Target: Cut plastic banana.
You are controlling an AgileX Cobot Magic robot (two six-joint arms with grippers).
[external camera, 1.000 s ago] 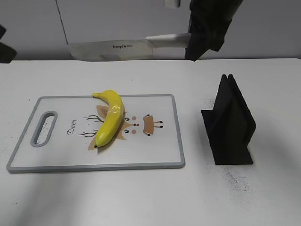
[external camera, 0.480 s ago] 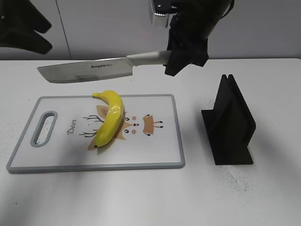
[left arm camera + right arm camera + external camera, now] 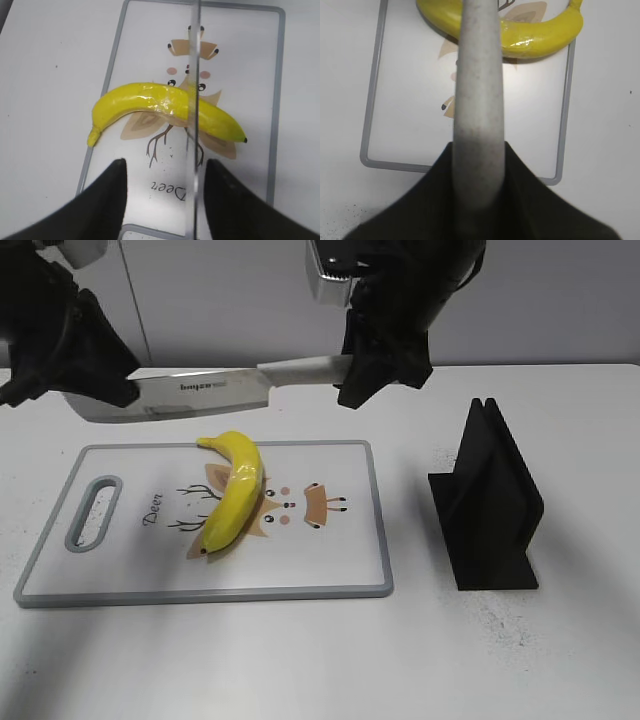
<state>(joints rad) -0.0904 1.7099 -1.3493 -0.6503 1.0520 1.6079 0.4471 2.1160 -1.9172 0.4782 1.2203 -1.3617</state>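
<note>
The yellow plastic banana [image 3: 235, 490] lies diagonally on the deer-print cutting board [image 3: 340, 550], stem toward the far edge. It also shows in the left wrist view [image 3: 155, 102] and the right wrist view [image 3: 535, 37]. My right gripper [image 3: 375, 365] is shut on the grey handle [image 3: 477, 100] of a kitchen knife. The knife's blade [image 3: 190, 395] hangs level in the air above the board's far edge. My left gripper [image 3: 100, 390] is open at the blade's tip. The blade runs edge-on [image 3: 194, 100] between its fingers [image 3: 165, 172], close to the right finger.
A black knife stand [image 3: 490, 505] sits upright on the white table to the right of the board. The board has a grey rim [image 3: 277, 100] and a handle slot [image 3: 93, 512] at its left end.
The right gripper has brought the knife leftward and lower, toward the board. The left gripper has come in from the upper left to the blade's tip.
</note>
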